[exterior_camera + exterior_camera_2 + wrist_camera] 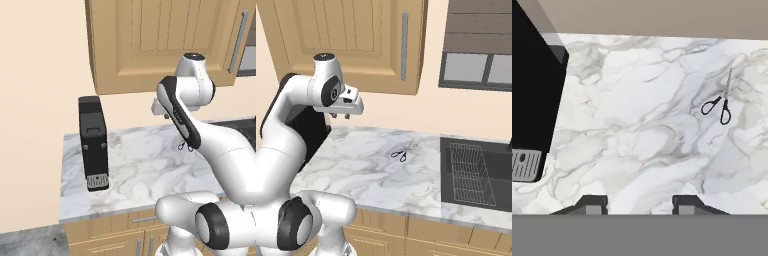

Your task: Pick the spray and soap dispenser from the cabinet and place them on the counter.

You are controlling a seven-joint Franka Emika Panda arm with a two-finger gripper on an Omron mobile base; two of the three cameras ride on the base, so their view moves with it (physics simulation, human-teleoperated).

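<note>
White marble with grey veins makes the tabletop [381,175], a smooth slab lying over light wooden base cabinets [120,235] with thin grey handles. Above it hangs the cabinet [351,40], light wood with a grooved panelled door and a long grey bar handle [404,45]; the door is closed, so the spray and the soap dispenser cannot be seen.

On the marble stands a tall black boxy machine [93,142] with a small grey grille at its foot. In the left base view it is at about 9 o'clock from the middle of the slab, near the wall. Small scissors [401,154] with black loop handles and thin grey blades lie flat on the marble, well apart from the machine; in the hand view they are at about 2 o'clock. At 3 o'clock in the right base view a dark sink [476,172] is set into the slab, with a wire rack [471,172] inside it.

The hand [341,116] hangs in the air above the marble, below the cabinet, pointing down. Its two dark fingers [592,204] stand apart, with bare marble between them; they hold nothing and touch nothing.
</note>
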